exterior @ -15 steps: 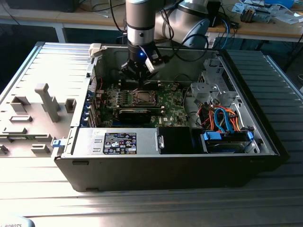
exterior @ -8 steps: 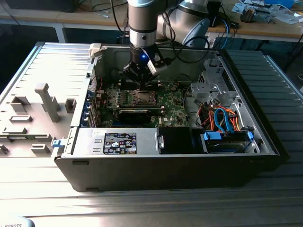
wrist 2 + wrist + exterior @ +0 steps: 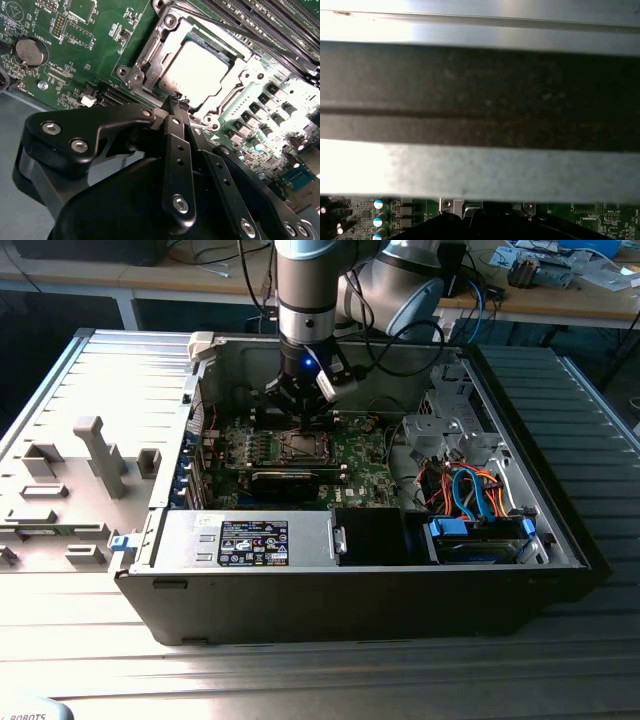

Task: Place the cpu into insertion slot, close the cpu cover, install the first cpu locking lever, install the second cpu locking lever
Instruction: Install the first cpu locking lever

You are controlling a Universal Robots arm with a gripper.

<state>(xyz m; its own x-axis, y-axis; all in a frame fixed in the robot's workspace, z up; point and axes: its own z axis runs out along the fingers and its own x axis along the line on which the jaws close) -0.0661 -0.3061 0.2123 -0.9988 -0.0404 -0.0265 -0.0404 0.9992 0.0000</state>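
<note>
The cpu (image 3: 196, 71) lies flat in the insertion slot (image 3: 134, 76), its silver face bright. The cpu cover (image 3: 156, 54) lies down around it, framing the chip through its cut-out. A thin dark rod (image 3: 227, 27), one locking lever, runs along the socket's far side. My gripper (image 3: 178, 101) has its black fingers (image 3: 176, 145) pressed together, tips at the socket's edge with nothing seen between them. In the exterior view the gripper (image 3: 303, 410) hangs just above the slot (image 3: 300, 446) inside the open computer case.
Green motherboard (image 3: 75, 55) surrounds the socket, with a coin battery (image 3: 27, 51) and long black memory slots (image 3: 270, 20). The case wall (image 3: 480, 90) stands close to the wrist. A grey drive cage (image 3: 445, 430) and coloured cables (image 3: 470, 490) lie on the exterior view's right.
</note>
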